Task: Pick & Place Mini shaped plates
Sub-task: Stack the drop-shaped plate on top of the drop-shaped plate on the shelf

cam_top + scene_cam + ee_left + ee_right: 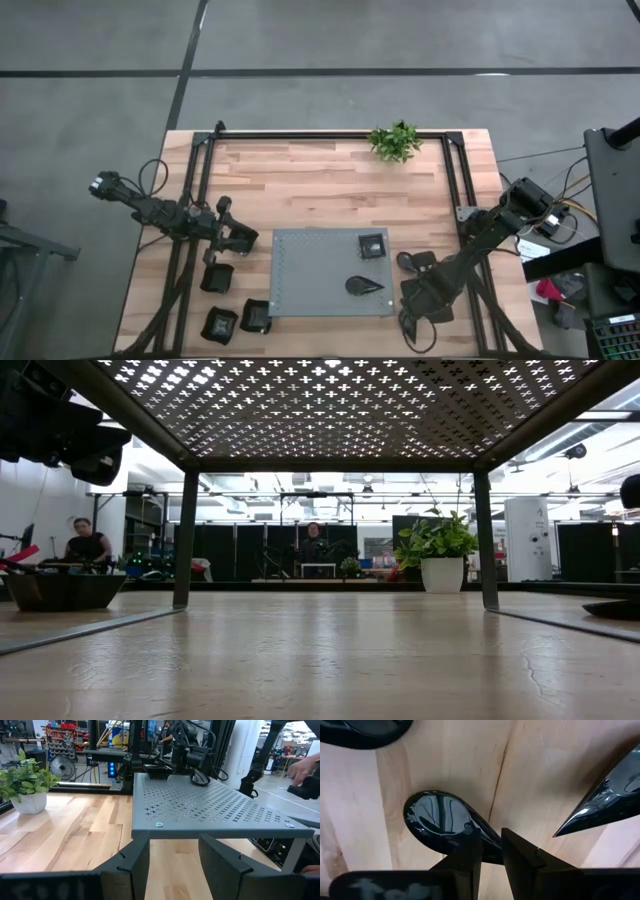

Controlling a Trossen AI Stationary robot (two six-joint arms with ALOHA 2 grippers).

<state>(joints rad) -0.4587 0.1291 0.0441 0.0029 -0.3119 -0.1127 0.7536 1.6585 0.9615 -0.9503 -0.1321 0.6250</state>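
Several small black plates show. A small square plate (372, 245) and a teardrop plate (365, 285) lie on the grey perforated platform (300, 270). Four plates (217, 277) (220, 322) (257, 315) lie on the wood to the platform's left. My right gripper (415, 305) is low over the wood to the platform's right, part open over a glossy teardrop plate (440, 822). My left gripper (172, 855) is open and empty, level at the platform's left edge (210, 827). My right gripper has the teardrop plate's narrow pointed end (487, 832) between its two fingers, one finger (470, 850) on each side of it. The fingers come from above, pointing down. The plate's round end lies flat toward the wood.
Two more black plates lie close to the one between the fingers, one (365, 730) beyond its round end and a pointed one (605, 800) beside it. A potted plant (395, 142) stands at the far edge. A black frame (330, 135) borders the table. A person's hand (305, 770) shows beyond the table.
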